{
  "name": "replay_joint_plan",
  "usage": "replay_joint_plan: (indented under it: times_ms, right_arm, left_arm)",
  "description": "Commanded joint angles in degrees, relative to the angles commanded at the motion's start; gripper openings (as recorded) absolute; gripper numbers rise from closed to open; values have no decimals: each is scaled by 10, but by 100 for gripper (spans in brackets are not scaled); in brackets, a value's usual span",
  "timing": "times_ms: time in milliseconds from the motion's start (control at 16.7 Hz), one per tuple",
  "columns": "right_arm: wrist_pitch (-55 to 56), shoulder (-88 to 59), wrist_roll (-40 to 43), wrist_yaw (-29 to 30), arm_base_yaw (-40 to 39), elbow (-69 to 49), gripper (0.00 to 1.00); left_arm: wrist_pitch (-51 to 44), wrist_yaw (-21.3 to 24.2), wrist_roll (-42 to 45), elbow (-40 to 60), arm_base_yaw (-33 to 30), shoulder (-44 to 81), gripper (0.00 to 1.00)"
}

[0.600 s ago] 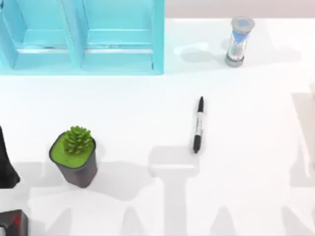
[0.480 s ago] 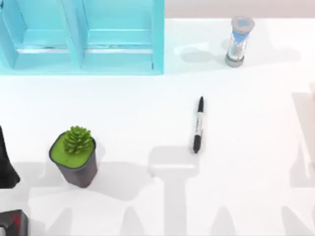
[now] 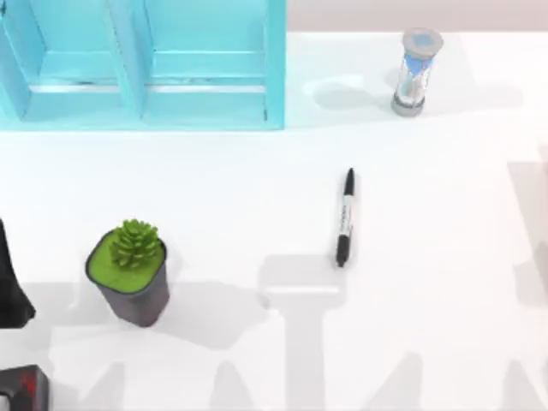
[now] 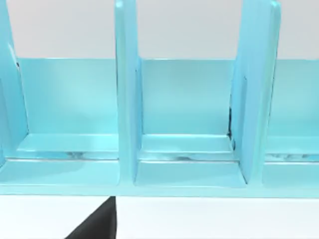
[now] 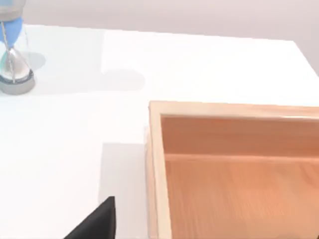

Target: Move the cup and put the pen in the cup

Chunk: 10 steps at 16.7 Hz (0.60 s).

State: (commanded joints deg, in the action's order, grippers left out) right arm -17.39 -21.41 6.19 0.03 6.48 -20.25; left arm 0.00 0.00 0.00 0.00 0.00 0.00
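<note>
The pen, a slim black marker with a pale label band, lies flat near the middle of the white table, pointing roughly toward the back. The cup is out of view. A dark object stands at the table's left edge, beside the plant pot. A black part of my left gripper points toward the cyan shelf. A black part of my right gripper hangs over the white table beside a wooden box. Neither gripper is near the pen.
A cyan shelf unit stands at the back left. An hourglass with blue sand stands at the back right. A dark grey pot with a green succulent sits front left. An open wooden box appears in the right wrist view.
The shadows along the table's right edge and front have shifted slightly. The pen, the pot and the dark object are where they were.
</note>
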Motion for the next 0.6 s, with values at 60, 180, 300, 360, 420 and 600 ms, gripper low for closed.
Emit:
replay_joint_plan:
  times_ms: [60, 180, 300, 360, 420, 600]
  right_arm:
    - [-37, -50, 13, 0, 14, -46, 100]
    - [-116, -159, 41, 0, 43, -143, 100]
    - [-199, -277, 71, 1, 74, -246, 100]
    - [-240, -338, 85, 1, 89, -298, 100]
    - [-282, -398, 100, 1, 104, -350, 100]
    - [-398, -571, 142, 1, 148, -499, 100]
  left_arm:
    - [0, 0, 0, 0, 0, 0, 100]
    - [0, 0, 0, 0, 0, 0, 100]
    - [0, 0, 0, 0, 0, 0, 100]
    - [0, 0, 0, 0, 0, 0, 100]
    - [0, 0, 0, 0, 0, 0, 100]
    - [0, 0, 0, 0, 0, 0, 100]
